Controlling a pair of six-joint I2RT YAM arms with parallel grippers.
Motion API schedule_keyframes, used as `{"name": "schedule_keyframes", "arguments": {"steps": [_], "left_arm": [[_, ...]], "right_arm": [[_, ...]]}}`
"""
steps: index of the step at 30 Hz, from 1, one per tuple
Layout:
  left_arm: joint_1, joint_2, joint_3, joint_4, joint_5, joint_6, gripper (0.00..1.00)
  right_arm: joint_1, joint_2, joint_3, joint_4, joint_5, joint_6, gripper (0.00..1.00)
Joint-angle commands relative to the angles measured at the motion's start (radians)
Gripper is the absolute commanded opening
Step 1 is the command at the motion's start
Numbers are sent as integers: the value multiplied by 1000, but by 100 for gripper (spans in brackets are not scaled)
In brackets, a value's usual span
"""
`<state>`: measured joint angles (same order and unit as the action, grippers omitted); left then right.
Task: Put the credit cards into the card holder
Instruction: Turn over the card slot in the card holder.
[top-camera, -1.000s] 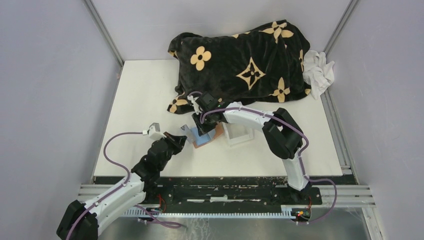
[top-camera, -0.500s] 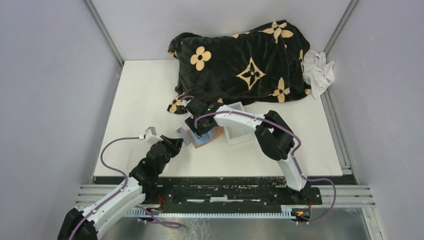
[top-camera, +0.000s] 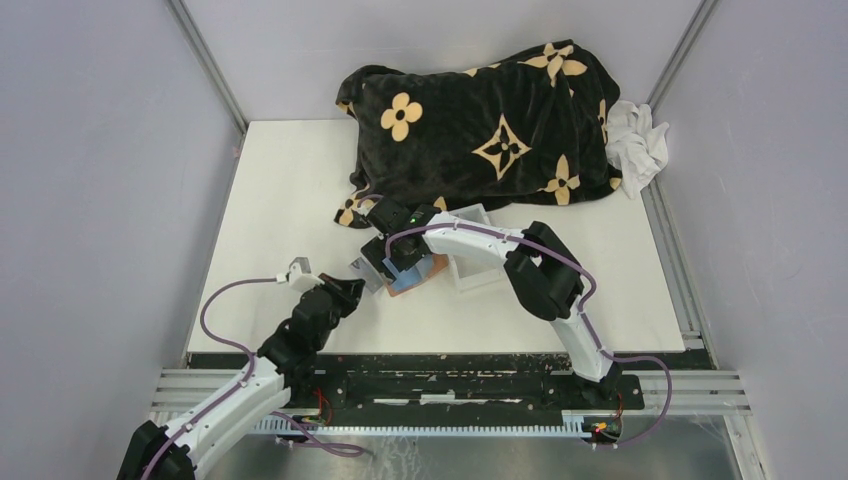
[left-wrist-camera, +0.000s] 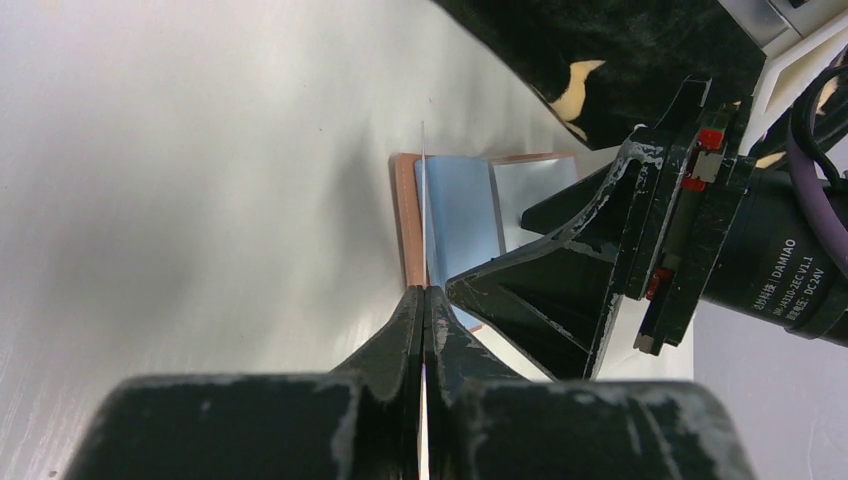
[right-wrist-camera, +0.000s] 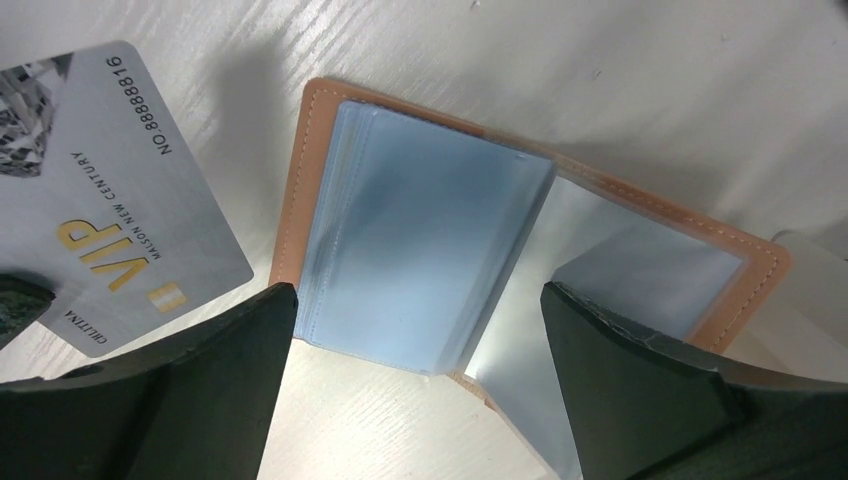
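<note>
Step now: getting ready to slide a card in. The card holder (right-wrist-camera: 520, 250) lies open on the white table (top-camera: 290, 200) and the silver card (right-wrist-camera: 110, 190) is held up just beside it
Left gripper (left-wrist-camera: 424, 310): pinched shut on the silver card, holding it by its edge, so it looks like a thin line in the left wrist view
Right gripper (right-wrist-camera: 420, 330): fingers spread wide apart, hanging right over the open card holder, holding nothing
Where the card holder is: near the middle of the table in the top view, at 6 o'clock from the black blanket with gold flowers (top-camera: 480, 120)
Where the silver card is: at 9 o'clock from the card holder in the right wrist view
How the card holder looks: tan leather outside with neat stitches, clear see-through pockets inside, one pocket stack looks pale blue
How the silver card looks: shiny grey, gold "VIP" letters, rounded corners
Next move: I think the right gripper must hold a pocket open or steady, and the left gripper must line the card's edge up with a pocket slot and push it in gently
</note>
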<state>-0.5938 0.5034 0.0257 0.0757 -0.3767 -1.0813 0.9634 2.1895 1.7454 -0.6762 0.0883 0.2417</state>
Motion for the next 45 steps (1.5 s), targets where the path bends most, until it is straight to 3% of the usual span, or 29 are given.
{"name": "schedule_keyframes", "arguments": {"steps": [1,6,20,36,45], "left_arm": [[9,-24,-8,9,-27,-36,3],[11,-44,-12,1,-27,-38,3],[14,-42,-21,15,-19,-45,3],[16,0,-14,51,-19,-54,3],[16,52,14,113,-6,-40,3]], "right_arm": [[7,5,52,1,19,6,98],[7,17,55,-2,26,10,87],[7,42,55,-13,35,16,82],[-3,25,37,-17,40,19,64],[-50,-46,-24,40,-40,50,55]]}}
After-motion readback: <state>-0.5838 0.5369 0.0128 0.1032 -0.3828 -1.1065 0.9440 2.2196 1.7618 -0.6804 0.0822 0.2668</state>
